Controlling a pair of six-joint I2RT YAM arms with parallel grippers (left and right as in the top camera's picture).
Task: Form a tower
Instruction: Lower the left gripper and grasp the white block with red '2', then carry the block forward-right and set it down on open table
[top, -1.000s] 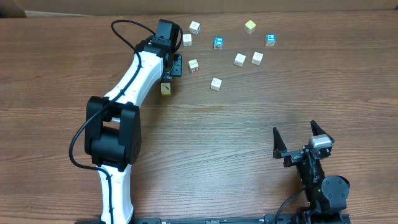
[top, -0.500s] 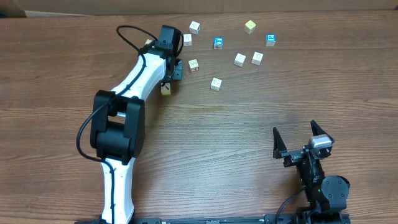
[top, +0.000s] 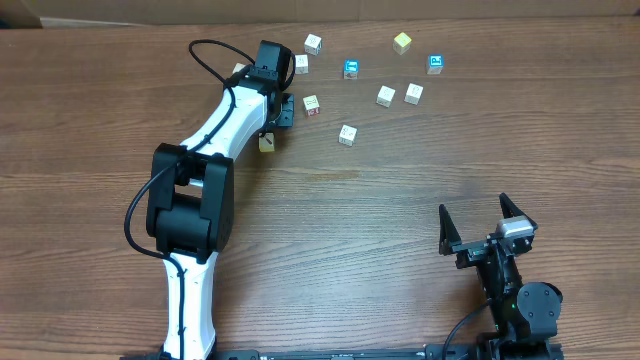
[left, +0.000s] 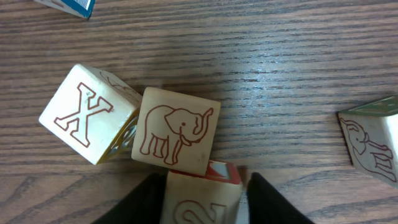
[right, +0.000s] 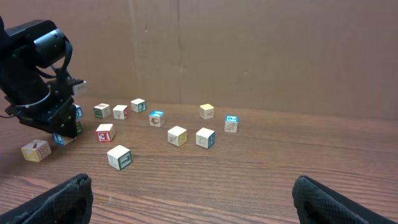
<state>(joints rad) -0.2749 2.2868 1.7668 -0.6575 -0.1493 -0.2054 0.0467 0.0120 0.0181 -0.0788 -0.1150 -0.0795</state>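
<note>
At the far left of the table (top: 90, 120), the white left arm (top: 228, 122) is reaching out to the left end of a scatter of small printed cubes. A lone yellowish cube (top: 265, 143) is lying just beside the arm.

In the left wrist view, an X cube (left: 87, 115) is touching an elephant cube (left: 177, 134). The left claw (left: 204, 182) is sitting partly closed, with a dark finger close along each side of a 2 cube (left: 199, 205). Whether it is actually squeezing that cube I cannot tell. The elephant cube's lower edge is overlapping the 2 cube in that view. A second elephant cube (left: 372, 140) is lying apart at the right edge.

Further right, the other cubes are lying singly and apart, among them a cyan-topped cube (top: 351, 69), a yellow-green cube (top: 402, 42) and a blue cube (top: 435, 64). No view is showing one cube clearly on top of another, so where the tower is standing I cannot tell.

At the near right, the right claw (top: 472, 205) is resting wide open, holding nothing.
</note>
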